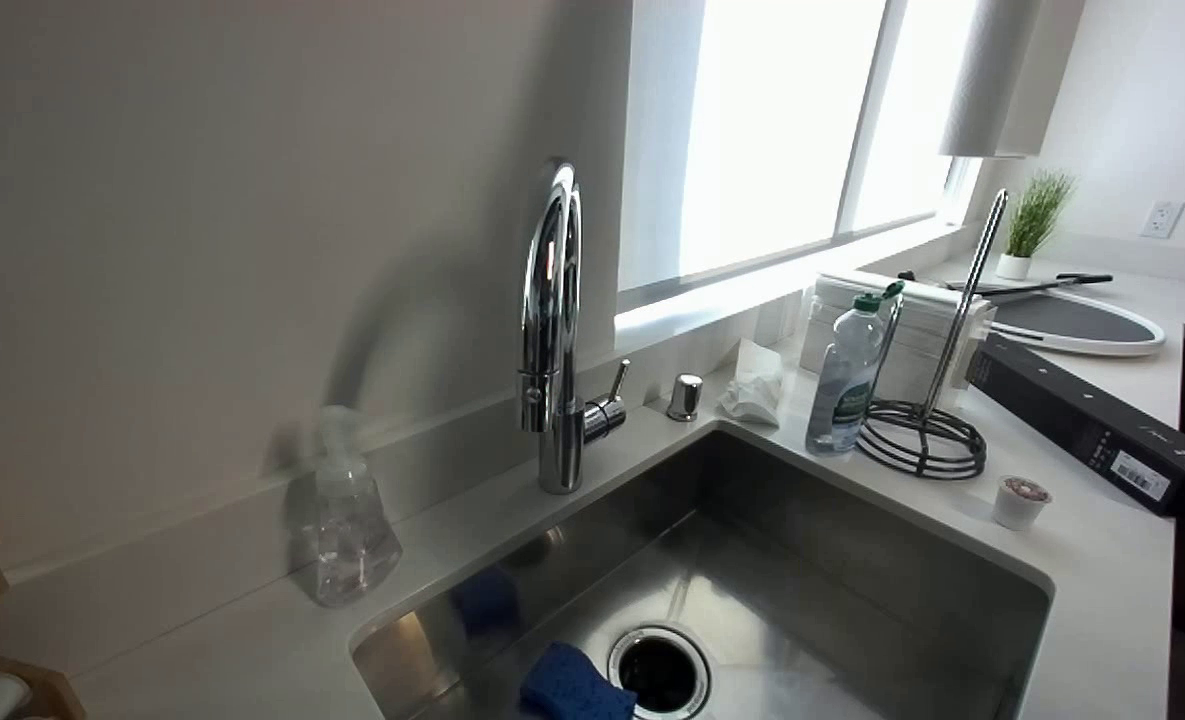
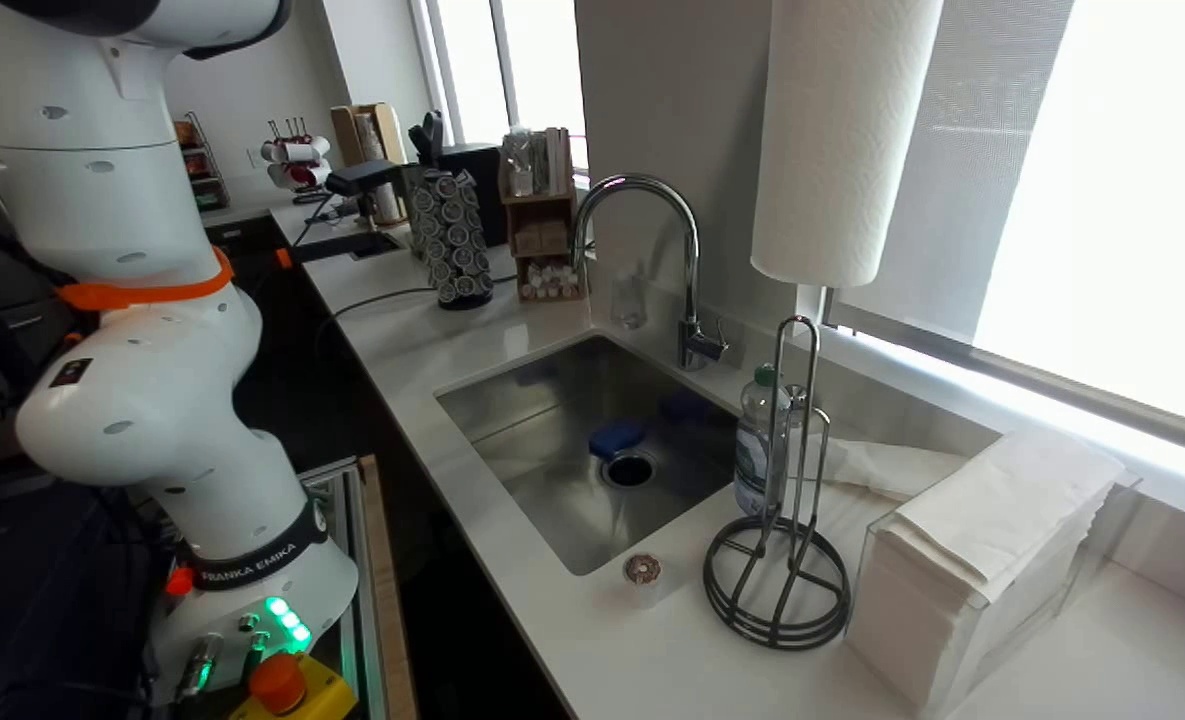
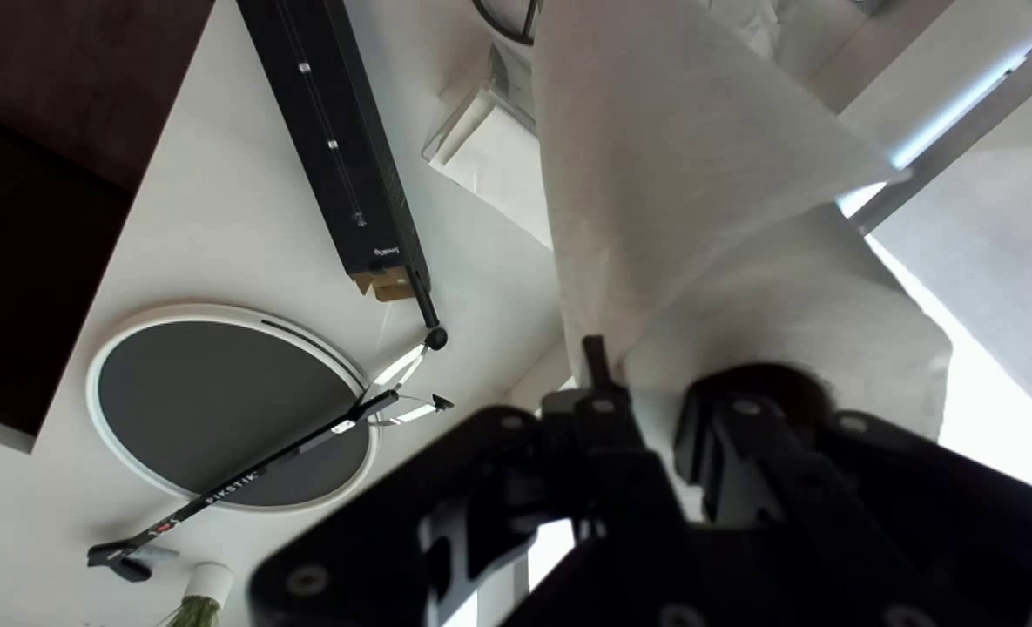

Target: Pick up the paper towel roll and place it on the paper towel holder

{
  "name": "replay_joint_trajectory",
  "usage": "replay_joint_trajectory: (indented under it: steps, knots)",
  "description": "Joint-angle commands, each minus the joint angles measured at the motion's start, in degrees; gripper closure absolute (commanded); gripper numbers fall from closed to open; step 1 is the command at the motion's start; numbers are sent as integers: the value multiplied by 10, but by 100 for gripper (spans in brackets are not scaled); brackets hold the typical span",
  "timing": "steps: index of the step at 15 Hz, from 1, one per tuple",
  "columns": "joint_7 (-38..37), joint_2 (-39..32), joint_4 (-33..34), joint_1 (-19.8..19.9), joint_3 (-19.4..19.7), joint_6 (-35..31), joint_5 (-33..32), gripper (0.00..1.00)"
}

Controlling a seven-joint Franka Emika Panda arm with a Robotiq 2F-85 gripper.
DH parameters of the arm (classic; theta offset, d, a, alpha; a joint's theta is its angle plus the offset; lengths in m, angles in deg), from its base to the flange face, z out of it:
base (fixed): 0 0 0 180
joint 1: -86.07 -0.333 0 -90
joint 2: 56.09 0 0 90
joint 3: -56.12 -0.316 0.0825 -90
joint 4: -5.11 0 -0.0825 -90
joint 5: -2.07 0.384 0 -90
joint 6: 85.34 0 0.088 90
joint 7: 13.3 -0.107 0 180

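The white paper towel roll (image 2: 842, 140) hangs nearly upright in the air, a loose sheet showing beside it in the wrist view. Its lower end shows just above the rod top of the paper towel holder (image 2: 776, 430) (image 1: 965, 300) in both exterior views. I cannot tell whether core and rod line up. The holder stands on the counter; part of its dark ring shows in the wrist view (image 3: 500, 31). In the wrist view my gripper (image 3: 650, 396) is shut on the wall at the roll's upper end (image 3: 707, 174), one finger at the dark core. The exterior views do not show the gripper.
A clear bottle (image 1: 842, 385) stands against the holder. A napkin box (image 2: 952, 600), a black box (image 1: 1082, 410) and a small cup (image 1: 1020, 503) are nearby. The sink (image 2: 512, 480) and chrome faucet (image 2: 690, 260) lie beside. The window blind (image 2: 1002, 150) is behind the roll.
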Motion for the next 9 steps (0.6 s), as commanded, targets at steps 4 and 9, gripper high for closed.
replay_joint_trajectory:
  steps: [4,9]
  knots:
    - [-10,-8,35,3,4,85,-11,96]
    - [-41,9,-8,-5,1,36,-60,96]
